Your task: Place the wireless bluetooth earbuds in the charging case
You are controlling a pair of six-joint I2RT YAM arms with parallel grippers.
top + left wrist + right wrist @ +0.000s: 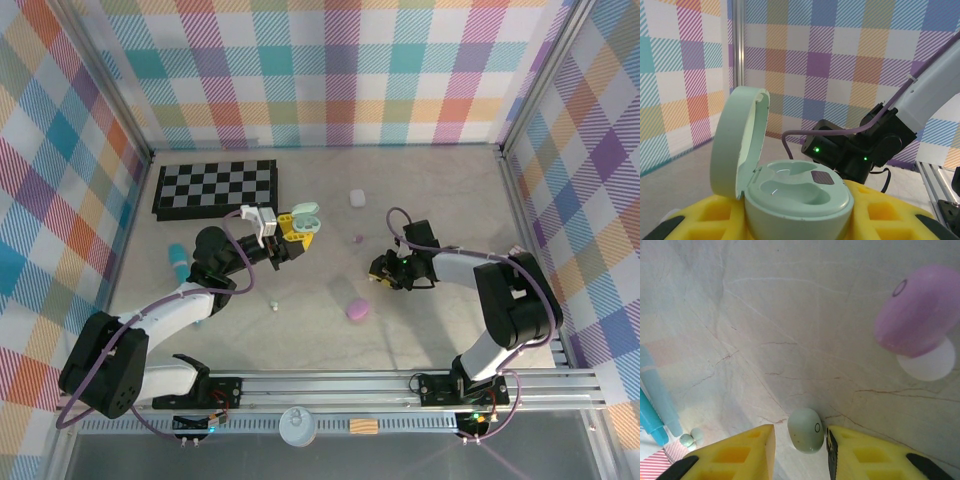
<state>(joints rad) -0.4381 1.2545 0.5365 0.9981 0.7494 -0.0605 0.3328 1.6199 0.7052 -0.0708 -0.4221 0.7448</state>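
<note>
My left gripper (296, 232) is raised left of centre and shut on a mint charging case (797, 192). The case's lid (737, 140) stands open, and both moulded wells look empty. In the right wrist view a pale mint earbud (806, 430) lies on the table between my right gripper's (800, 432) yellow fingers. That gripper is open: the right finger is close against the bud and there is a gap on the left. A tiny purple earbud (358, 240) lies mid-table. A small white bud (273, 305) lies near my left arm.
A purple case (357, 310) lies near the front centre and a white case (357, 198) further back. A teal cylinder (178, 262) lies at the left. A folded chessboard (215, 187) sits at the back left. Plaid walls enclose the table.
</note>
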